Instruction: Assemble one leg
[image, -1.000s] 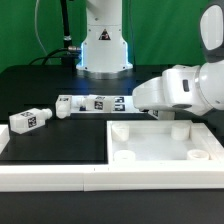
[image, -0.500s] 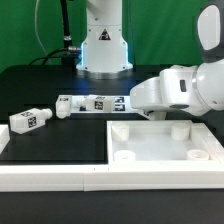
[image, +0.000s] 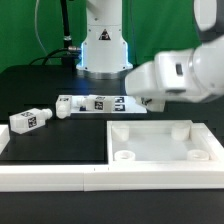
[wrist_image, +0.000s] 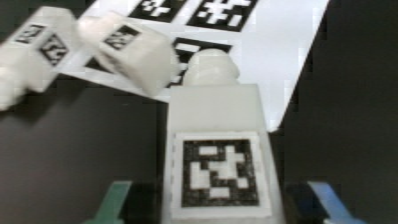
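In the wrist view a white leg (wrist_image: 217, 140) is held above the black table between my fingers, tag side up, with its round peg (wrist_image: 214, 68) pointing away from me. My gripper (wrist_image: 221, 203) is closed on the leg. Two more legs (wrist_image: 111, 48) lie crossed beyond it. In the exterior view the white arm body (image: 175, 75) hides the fingers and part of this leg. One leg (image: 30, 119) lies apart at the exterior view's left and another (image: 68, 105) lies by the marker board.
The marker board (image: 105, 102) (wrist_image: 222, 18) lies just beyond the legs. The big flat white panel (image: 160, 142) with raised rim and corner holes lies at the front right. A white ledge (image: 50, 176) runs along the front edge. The robot base (image: 104, 45) stands behind.
The arm has risen a little, and now holds the leg up beside the marker board.
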